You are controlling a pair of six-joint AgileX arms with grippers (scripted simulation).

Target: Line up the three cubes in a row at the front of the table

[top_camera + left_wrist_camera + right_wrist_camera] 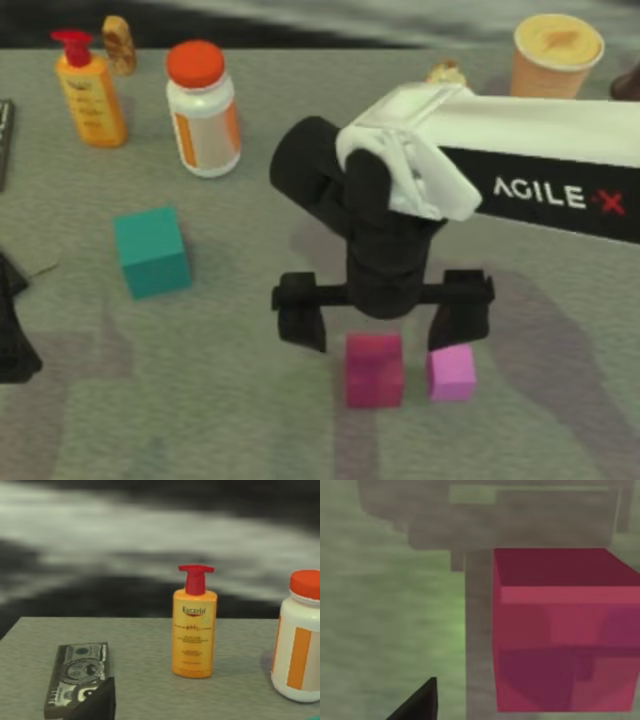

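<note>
Right gripper (385, 318) hung spread wide just behind the magenta cube (374, 369), which sat on the table (240, 400) near the front, just beside the pink cube (452, 372); likely a release to build the row. Teal cube (151, 251) lay well apart at left, unplaced. Left gripper was barely in view at the left edge, fingers untellable; arm read "AGILE X", pump bottle (194, 625) "Eucerin".

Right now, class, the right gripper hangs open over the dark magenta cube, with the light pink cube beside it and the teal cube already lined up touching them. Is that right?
Not quite. The teal cube is not lined up: the top view shows it apart, far to the left. The rest holds: the right gripper hangs open over the dark magenta cube, the light pink cube beside it.
</note>
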